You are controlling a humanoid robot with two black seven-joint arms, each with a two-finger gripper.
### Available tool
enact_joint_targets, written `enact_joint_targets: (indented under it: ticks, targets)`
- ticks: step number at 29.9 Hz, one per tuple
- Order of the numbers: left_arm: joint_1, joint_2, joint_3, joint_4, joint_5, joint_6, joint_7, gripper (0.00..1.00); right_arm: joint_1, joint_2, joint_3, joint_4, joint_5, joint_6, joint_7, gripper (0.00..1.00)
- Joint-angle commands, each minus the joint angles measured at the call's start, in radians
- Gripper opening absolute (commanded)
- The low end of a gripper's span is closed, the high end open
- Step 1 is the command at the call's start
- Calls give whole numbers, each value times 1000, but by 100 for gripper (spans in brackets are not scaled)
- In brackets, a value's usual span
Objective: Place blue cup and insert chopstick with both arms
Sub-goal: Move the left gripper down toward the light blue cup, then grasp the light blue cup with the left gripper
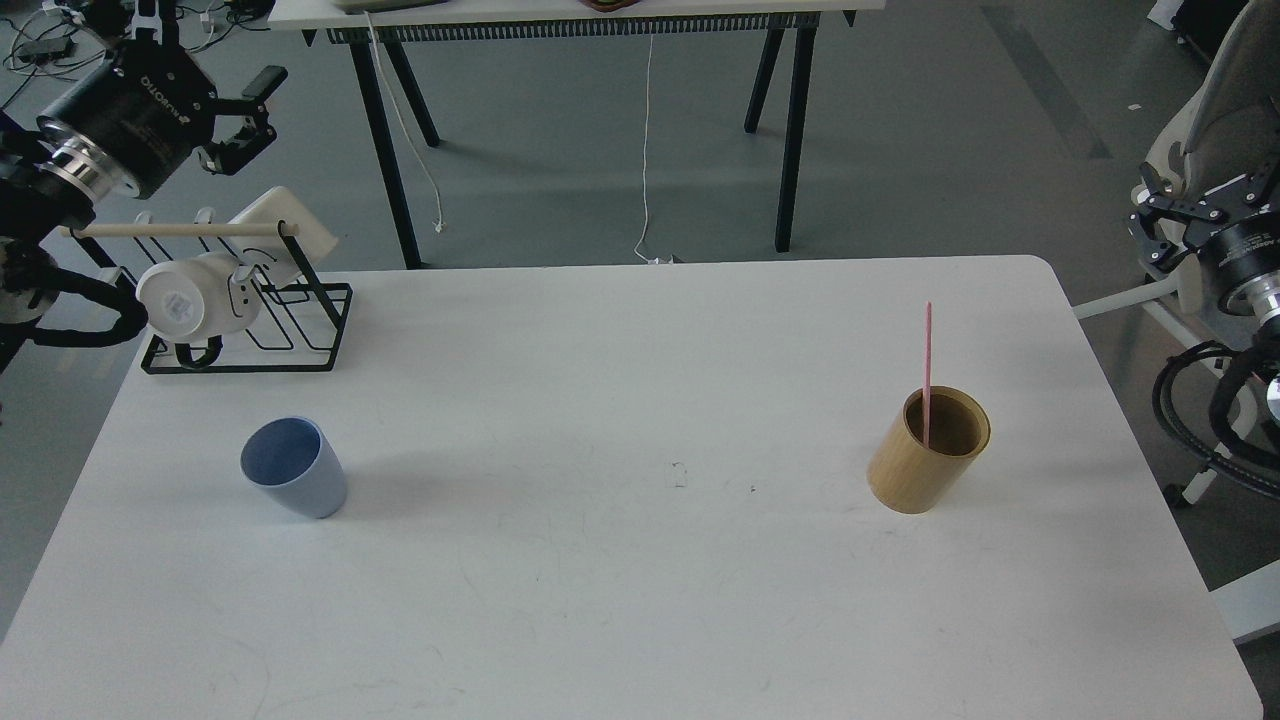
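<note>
The blue cup [293,468] stands upright on the left part of the white table [620,600]. The pink chopstick [927,360] stands almost upright inside a tan wooden cylinder [928,455] on the right part of the table. My left gripper [205,65] is open and empty, high at the far left, above and behind the mug rack and far from the cup. My right gripper [1160,215] is open and empty, off the table's right edge, well to the right of the cylinder and the chopstick.
A black wire rack [290,335] at the table's back left holds a white mug [190,295], another white mug and a wooden dowel. A dark-legged table [600,20] stands behind. A chair [1225,110] and black cables are at the right.
</note>
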Motion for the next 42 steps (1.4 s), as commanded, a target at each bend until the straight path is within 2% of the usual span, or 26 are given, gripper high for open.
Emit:
enact_joint_targets:
  ticks: [1, 6, 10, 19, 24, 29, 33, 38, 42]
  targets:
    - [2, 81, 5, -105, 209, 1, 1, 98, -14, -24, 10, 6, 0, 0, 0, 99]
    - [13, 224, 8, -287, 502, 1, 0, 89, -14, -32, 13, 6, 0, 0, -1, 99]
    - [95, 350, 20, -413, 673, 1, 0, 89, -14, -32, 13, 3, -2, 0, -1, 99]
    - [178, 473, 26, -427, 1024, 1, -6, 85, -1, -34, 19, 3, -2, 0, -1, 99]
    - [232, 476, 92, -427, 1093, 12, -32, 85, -2, -34, 19, 0, -2, 0, -1, 99]
    - [255, 462, 225, -426, 1159, 204, -32, 84, -2, -38, 19, -5, -2, 0, -1, 99]
    - [257, 419, 324, -416, 1175, 291, -32, 84, -2, -40, 19, -5, -2, 0, -1, 99]
    - [257, 375, 379, -377, 1279, 345, -29, 80, -4, -38, 17, -5, -2, 0, -1, 99]
    - [257, 326, 388, -323, 1302, 357, -26, 73, -8, -40, 17, -4, -2, 0, -1, 99]
